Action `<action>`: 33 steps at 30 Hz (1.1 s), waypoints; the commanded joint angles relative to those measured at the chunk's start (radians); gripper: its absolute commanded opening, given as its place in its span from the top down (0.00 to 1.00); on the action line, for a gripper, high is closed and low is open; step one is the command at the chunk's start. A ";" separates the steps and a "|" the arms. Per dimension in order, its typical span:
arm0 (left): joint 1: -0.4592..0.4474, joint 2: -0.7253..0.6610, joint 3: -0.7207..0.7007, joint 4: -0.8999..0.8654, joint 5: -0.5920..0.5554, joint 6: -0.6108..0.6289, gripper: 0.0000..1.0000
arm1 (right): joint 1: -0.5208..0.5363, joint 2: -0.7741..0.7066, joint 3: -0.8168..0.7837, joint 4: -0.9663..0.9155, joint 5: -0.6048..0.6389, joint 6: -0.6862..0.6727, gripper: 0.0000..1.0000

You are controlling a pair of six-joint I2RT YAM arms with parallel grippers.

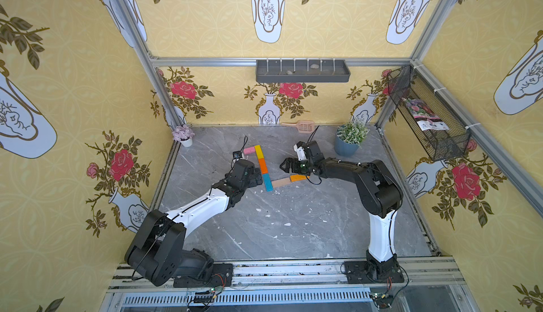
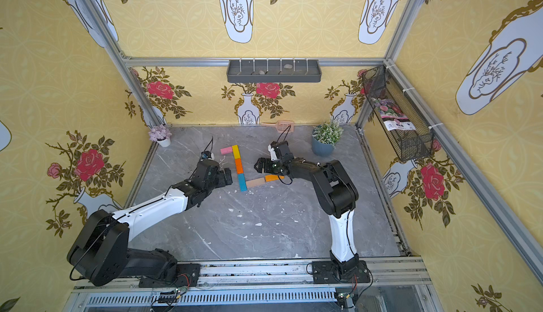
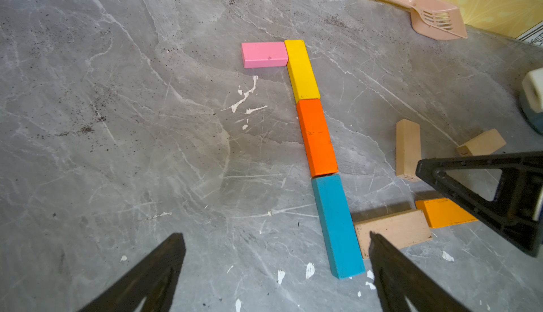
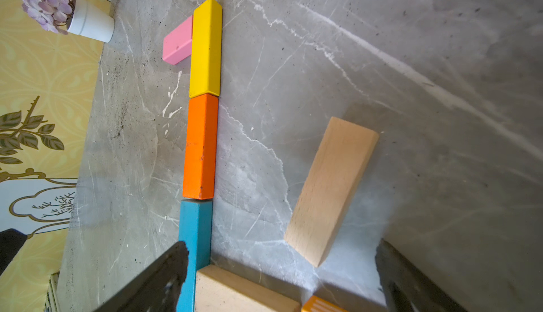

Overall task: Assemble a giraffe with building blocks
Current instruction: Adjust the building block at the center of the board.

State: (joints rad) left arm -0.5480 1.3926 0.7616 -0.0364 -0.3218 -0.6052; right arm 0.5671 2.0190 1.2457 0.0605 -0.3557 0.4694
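Building blocks (image 1: 262, 165) on grey marble tabletop (image 1: 264, 225), yellow floral walls (image 1: 205, 16)

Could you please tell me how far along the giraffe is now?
Done: pink bar as head; yellow bar, orange bar and blue bar end to end as neck; tan back bar and second orange bar laid as back. In hand: nothing; the left pincer and right pincer are open. Left: the loose tan bar and the other loose bar, not yet placed as legs.
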 commanded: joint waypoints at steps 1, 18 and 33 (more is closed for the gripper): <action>0.000 -0.005 -0.011 0.027 -0.013 0.007 0.01 | -0.019 -0.053 -0.010 -0.010 0.048 0.004 0.01; 0.000 -0.006 -0.012 0.030 -0.011 0.006 0.01 | -0.101 -0.134 -0.198 0.041 -0.008 0.047 0.00; 0.000 -0.006 -0.011 0.029 -0.010 0.010 0.01 | -0.099 -0.101 -0.177 0.059 -0.057 0.042 0.01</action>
State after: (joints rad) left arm -0.5480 1.3869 0.7567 -0.0151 -0.3222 -0.6022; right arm 0.4660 1.9114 1.0634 0.1085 -0.3977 0.5045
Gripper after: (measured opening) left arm 0.990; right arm 0.995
